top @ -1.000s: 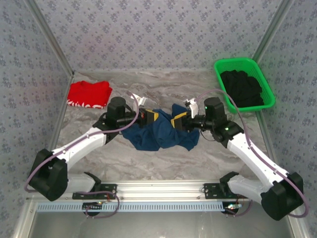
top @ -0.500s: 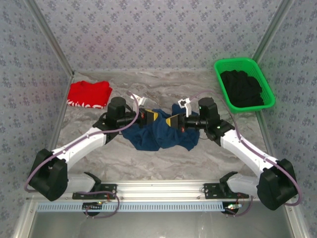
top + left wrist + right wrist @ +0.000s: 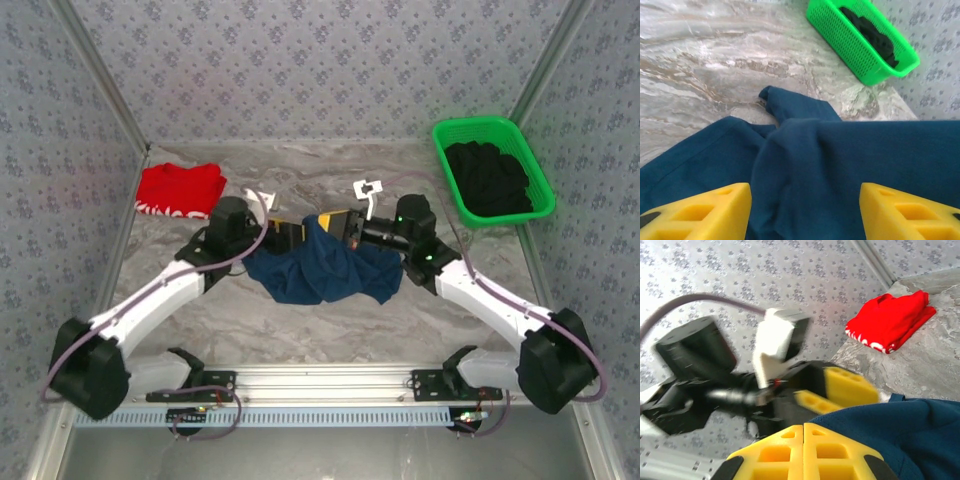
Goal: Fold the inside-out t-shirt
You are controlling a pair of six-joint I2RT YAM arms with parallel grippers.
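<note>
Left claw (image 3: 805, 202) has just released the t-shirt (image 3: 325, 268); right claw (image 3: 803, 437) is now clenched on its 12 o'clock edge, so likely 1 arm carries the fold.

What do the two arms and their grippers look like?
The left arm and right arm: white shells, black joints and bases, a greyish-purple cable looping along each, a white bracket at the wrist. The left gripper and right gripper: black bodies, yellow fingers with hollow cells.
</note>
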